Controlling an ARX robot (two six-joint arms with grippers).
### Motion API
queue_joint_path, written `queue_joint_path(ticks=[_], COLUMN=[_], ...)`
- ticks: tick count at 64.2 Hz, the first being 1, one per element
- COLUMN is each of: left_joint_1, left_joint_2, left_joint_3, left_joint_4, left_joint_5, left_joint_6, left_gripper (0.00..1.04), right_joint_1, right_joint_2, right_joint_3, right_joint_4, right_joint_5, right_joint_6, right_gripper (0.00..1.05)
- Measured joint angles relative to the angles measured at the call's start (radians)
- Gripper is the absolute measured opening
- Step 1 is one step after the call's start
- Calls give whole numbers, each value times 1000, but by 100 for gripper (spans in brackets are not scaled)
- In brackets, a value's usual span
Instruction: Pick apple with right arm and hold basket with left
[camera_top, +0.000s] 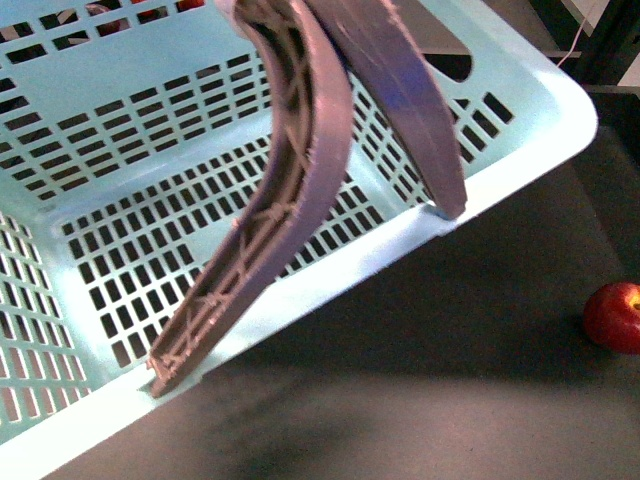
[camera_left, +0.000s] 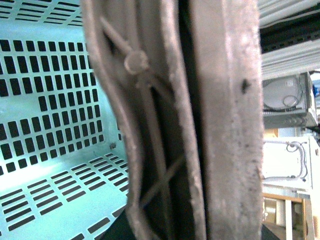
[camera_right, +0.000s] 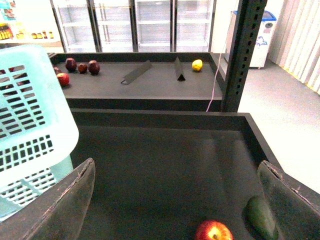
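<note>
My right pincer (camera_right: 175, 165) stands wide apart and holds nothing. Its two dark fingers (camera_right: 60, 205) are spread above the black tray (camera_right: 165, 145), and the wrist is angled forward and down. The apple (camera_right: 214, 231) lies on the tray beneath, between the fingers and closer to the right one, touching neither. A green fruit (camera_right: 261, 217) lies just beside it.

The basket (camera_top: 540, 150) is on my left, well apart from the apple, with its rim running aslant. Its two brown handles (camera_top: 310, 180) are raised together above the rim. In my left wrist view they fill the picture, pressed side by side. My left pincer does not show, so I cannot tell whether it is clamped on them.
</note>
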Motion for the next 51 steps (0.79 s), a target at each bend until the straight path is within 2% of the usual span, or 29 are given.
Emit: queue_joint_path(ticks=[8, 36, 39, 44, 51], left_joint_1=[-35, -39, -39, -39, -41], left_joint_2=[-2, -2, -2, -2, -2], left_joint_3=[2, 2, 2, 2, 4], left_joint_4=[18, 18, 18, 18, 18], left_joint_5=[2, 0, 1, -1, 7], left_joint_6=[56, 71, 71, 71, 75], left_gripper=[15, 15, 15, 15, 15], right_joint_1=[0, 0, -19, -95, -157], right_joint_2=[0, 0, 33, 214, 372], right_joint_3=[0, 0, 25, 130, 152], right_joint_4=[0, 0, -72, -318, -343], right_joint_5=[0, 0, -76, -259, -319], right_joint_6=[0, 0, -13, -36, -56], right_gripper=[96, 96, 96, 96, 96])
